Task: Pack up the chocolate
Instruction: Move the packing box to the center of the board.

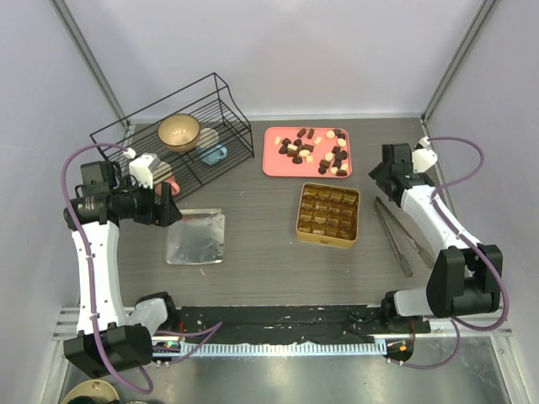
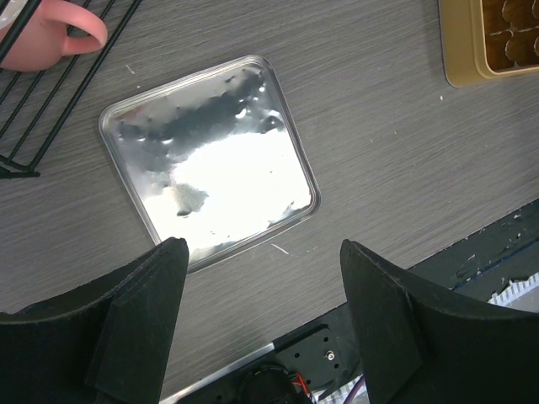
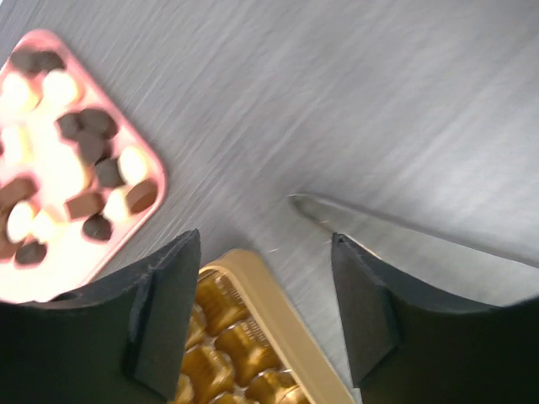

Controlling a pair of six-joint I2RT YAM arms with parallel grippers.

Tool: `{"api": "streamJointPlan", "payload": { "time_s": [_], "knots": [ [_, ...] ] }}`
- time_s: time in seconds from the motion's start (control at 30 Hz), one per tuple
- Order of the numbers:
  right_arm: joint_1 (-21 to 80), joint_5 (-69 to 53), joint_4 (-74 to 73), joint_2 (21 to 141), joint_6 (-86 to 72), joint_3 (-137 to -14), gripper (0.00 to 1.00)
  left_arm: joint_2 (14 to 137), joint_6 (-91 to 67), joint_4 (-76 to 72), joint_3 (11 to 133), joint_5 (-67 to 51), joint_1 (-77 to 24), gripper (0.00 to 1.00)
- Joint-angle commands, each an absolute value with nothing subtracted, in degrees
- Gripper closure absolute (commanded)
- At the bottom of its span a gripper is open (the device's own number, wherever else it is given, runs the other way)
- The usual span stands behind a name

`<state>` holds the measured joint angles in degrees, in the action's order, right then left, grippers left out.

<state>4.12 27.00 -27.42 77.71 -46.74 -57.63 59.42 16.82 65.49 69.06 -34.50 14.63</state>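
Observation:
Many small chocolate pieces [image 1: 318, 152], dark brown and cream, lie on a pink tray [image 1: 274, 164] at the back centre; they also show in the right wrist view [image 3: 84, 160]. A gold gridded tin [image 1: 328, 214] sits in front of the tray, its cells holding no chocolate; its corner shows in the right wrist view [image 3: 253, 353] and the left wrist view [image 2: 472, 46]. My left gripper [image 1: 168, 204] is open and empty, above the table left of a silver lid [image 2: 206, 156]. My right gripper [image 1: 375, 175] is open and empty, raised right of the pink tray.
Metal tongs [image 1: 400, 233] lie on the table right of the tin; their tip shows in the right wrist view [image 3: 337, 220]. A black wire rack [image 1: 177, 126] at the back left holds a bowl [image 1: 178, 131] and a blue cup [image 1: 215, 154]; a pink mug [image 2: 50, 29] sits in it too.

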Motion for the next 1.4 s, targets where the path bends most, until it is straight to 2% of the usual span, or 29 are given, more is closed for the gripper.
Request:
{"api": "streamJointPlan", "payload": {
  "time_s": [0.0, 0.4, 0.63, 0.9, 1.0, 1.23, 1.37],
  "knots": [
    [6.7, 19.6, -21.6, 80.6, -42.5, -57.7, 0.36, 58.6, 17.3, 65.5, 69.8, -34.2, 14.5, 0.22],
    [10.7, 14.6, -18.5, 86.3, -38.8, -56.3, 0.65, 58.4, 17.7, 65.4, 70.0, -33.0, 14.5, 0.22],
    [11.3, 15.3, -19.8, 86.9, -37.6, -54.6, 0.65, 57.8, 18.4, 65.1, 69.4, -32.3, 14.4, 0.22],
    [12.0, 16.9, -21.2, 88.1, -35.9, -53.9, 0.59, 57.3, 18.7, 65.1, 68.8, -32.0, 14.5, 0.23],
    [12.5, 17.3, -22.1, 89.0, -35.7, -53.6, 0.63, 57.0, 19.2, 65.2, 68.8, -31.6, 14.5, 0.22],
    [15.5, 18.2, -22.4, 87.0, -35.7, -50.5, 0.82, 56.4, 19.8, 65.6, 69.1, -31.3, 14.4, 0.22],
    [18.1, 18.5, -23.0, 85.1, -35.4, -49.1, 0.86, 56.0, 20.0, 66.0, 69.3, -31.4, 14.5, 0.22]
  ]
}}
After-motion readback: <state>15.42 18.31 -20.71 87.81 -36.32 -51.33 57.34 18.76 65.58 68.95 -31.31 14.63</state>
